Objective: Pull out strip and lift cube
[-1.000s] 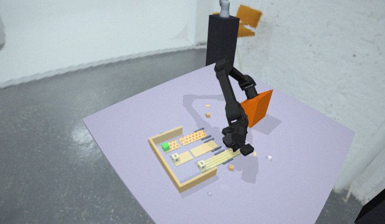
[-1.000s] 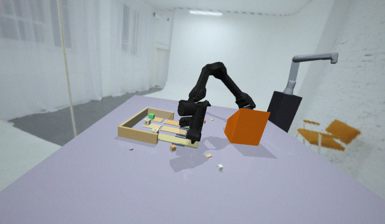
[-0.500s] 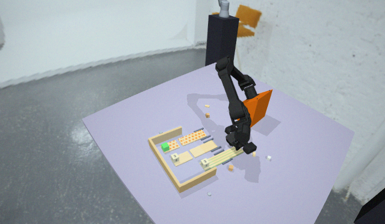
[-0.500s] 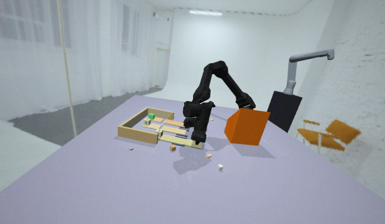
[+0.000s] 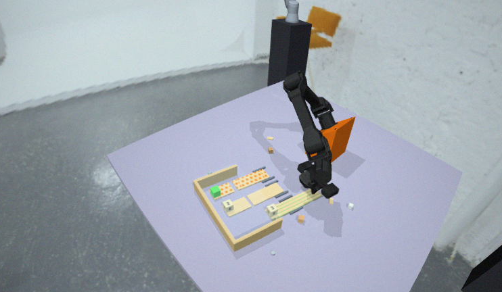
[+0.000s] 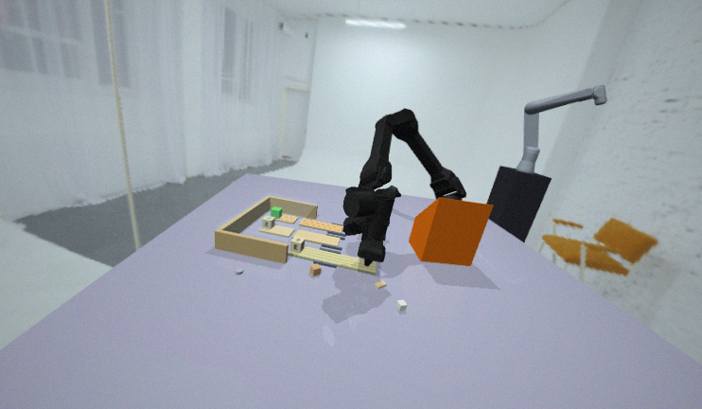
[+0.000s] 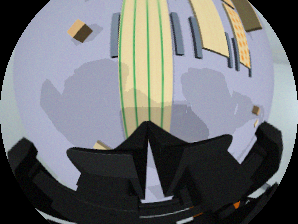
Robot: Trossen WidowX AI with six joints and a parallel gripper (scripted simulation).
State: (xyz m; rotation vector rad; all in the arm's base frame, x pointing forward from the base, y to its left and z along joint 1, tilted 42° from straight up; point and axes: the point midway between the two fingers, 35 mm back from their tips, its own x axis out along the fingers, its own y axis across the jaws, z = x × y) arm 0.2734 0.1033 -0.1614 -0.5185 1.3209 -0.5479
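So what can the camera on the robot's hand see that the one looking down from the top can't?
Only the wrist view shows the shut gripper close up, its fingertips meeting over the near end of the green-lined strip.

Only the top view shows the whole arm, the orange block, the wooden frame, the green cube, and the labelled cube.

Both show the green-lined strip and the purple table.
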